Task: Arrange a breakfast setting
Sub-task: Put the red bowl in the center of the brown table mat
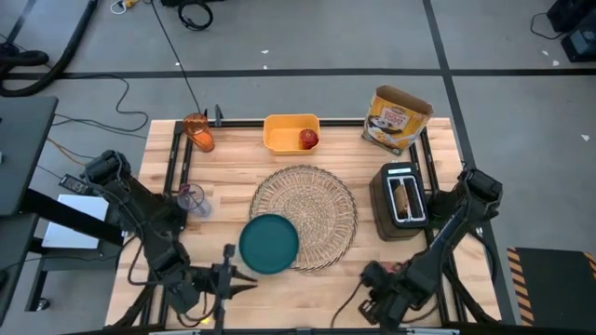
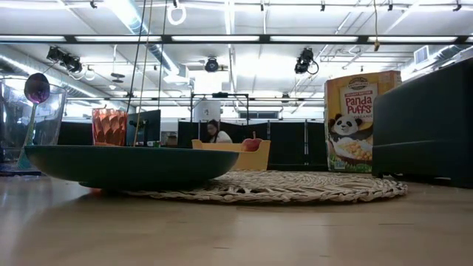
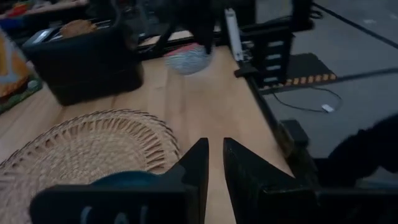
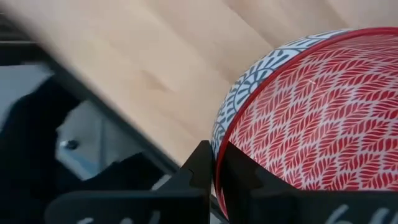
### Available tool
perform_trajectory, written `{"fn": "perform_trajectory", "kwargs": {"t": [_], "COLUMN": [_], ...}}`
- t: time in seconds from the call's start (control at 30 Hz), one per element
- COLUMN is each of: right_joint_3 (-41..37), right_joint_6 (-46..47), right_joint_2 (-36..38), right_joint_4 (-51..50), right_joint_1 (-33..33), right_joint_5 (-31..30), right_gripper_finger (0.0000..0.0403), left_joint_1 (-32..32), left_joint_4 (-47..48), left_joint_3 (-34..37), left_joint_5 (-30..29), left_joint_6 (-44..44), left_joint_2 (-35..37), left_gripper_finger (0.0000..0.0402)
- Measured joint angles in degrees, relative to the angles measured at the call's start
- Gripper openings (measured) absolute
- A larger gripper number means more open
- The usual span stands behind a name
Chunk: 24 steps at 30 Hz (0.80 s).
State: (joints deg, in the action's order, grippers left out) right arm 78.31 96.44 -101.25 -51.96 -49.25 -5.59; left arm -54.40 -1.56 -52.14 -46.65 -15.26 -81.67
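Red-patterned bowl (image 4: 317, 118) rim between right gripper (image 4: 214, 168) jaws.

Bare table (image 1: 326, 288) lies near, between the arms; the teal plate (image 1: 270, 244), toaster (image 1: 400, 200) and, seemingly, cereal box (image 1: 399, 118) block elsewhere.

Both dark arms folded low along the near edge of the surface. Left arm: runs in from the left side, elbow bent, wrist turned inward. Left hand (image 1: 244, 279) sits near the front edge, pointing toward the middle; its two fingers (image 3: 198, 163) stand nearly together with only a thin slit between them, nothing gripped. Right arm: slants down from the right side to the front edge. Right hand (image 1: 372, 296) tucked under its own wrist, fingers (image 4: 200, 163) pinched closed.
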Motion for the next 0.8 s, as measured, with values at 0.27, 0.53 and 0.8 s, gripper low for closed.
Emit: {"fn": "perform_trajectory", "kwargs": {"t": [0.27,0.53,0.8], "right_joint_3": [7.87,7.72,8.22], "right_joint_6": [-37.72,-80.68,-104.31], "right_joint_2": [0.10,-2.06,-8.90], "right_joint_4": [-0.87,-1.28,-2.25], "right_joint_1": [11.95,25.06,33.79], "right_joint_5": [-2.37,-2.51,-2.50], "right_gripper_finger": [0.0022,0.0022,0.0022], "left_joint_1": [-3.08,-0.06,3.32], "left_joint_4": [1.79,11.74,12.89], "left_joint_3": [0.02,0.02,0.03], "left_joint_5": [-2.11,-4.33,-4.22], "left_joint_6": [1.00,0.92,-0.20], "left_joint_2": [3.22,4.97,6.43], "left_gripper_finger": [0.0055,0.0055,0.0055]}}
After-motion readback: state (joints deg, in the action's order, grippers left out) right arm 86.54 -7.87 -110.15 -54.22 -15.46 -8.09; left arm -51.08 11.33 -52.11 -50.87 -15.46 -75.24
